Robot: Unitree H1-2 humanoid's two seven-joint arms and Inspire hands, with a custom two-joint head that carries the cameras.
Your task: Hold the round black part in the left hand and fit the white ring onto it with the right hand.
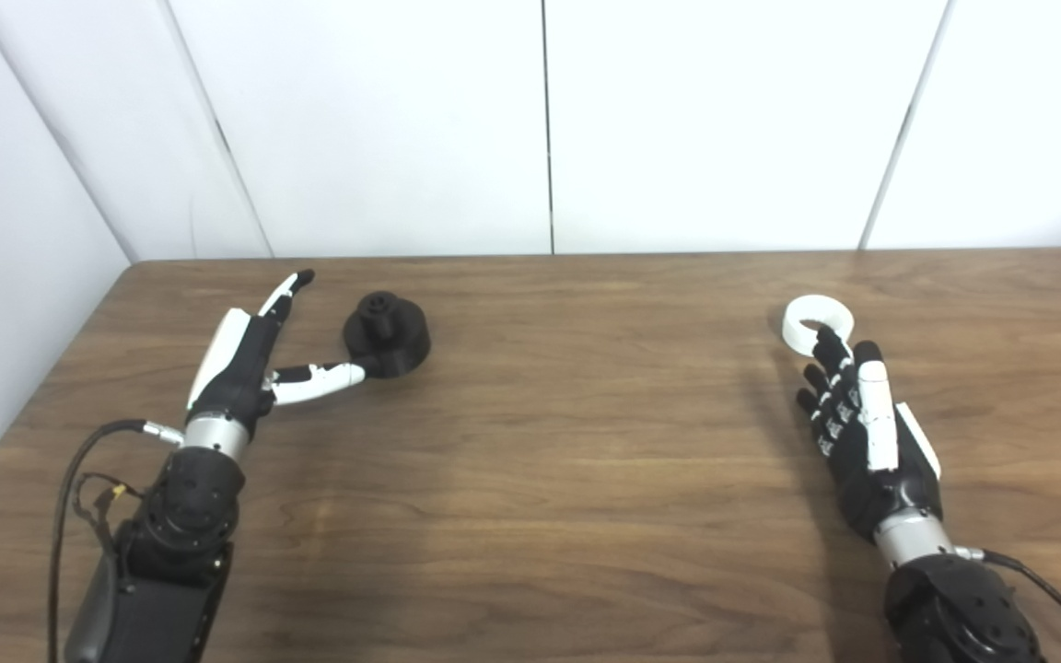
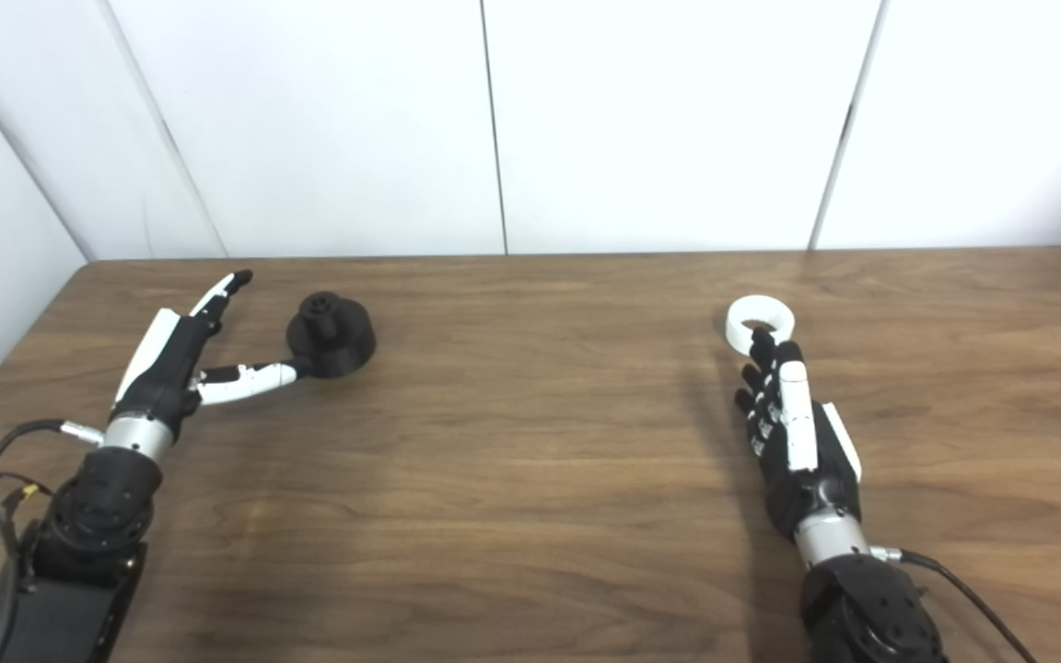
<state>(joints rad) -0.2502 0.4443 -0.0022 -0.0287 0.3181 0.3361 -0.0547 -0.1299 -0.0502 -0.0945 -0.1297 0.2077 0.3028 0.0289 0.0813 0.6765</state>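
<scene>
The round black part (image 1: 387,333) sits on the wooden table (image 1: 567,442) at the back left, with a small hub on top. My left hand (image 1: 250,359) is open beside it, fingers stretched toward the wall and the thumb tip in the air by the part's near left side. The white ring (image 1: 817,323) lies flat on the table at the right. My right hand (image 1: 862,428) is open just in front of it, palm facing left, with its fingertips (image 1: 827,343) reaching over the ring's near edge. Neither hand holds anything.
White wall panels (image 1: 549,120) stand behind the table's far edge. The table's left edge runs close to my left arm. Cables hang from both forearms.
</scene>
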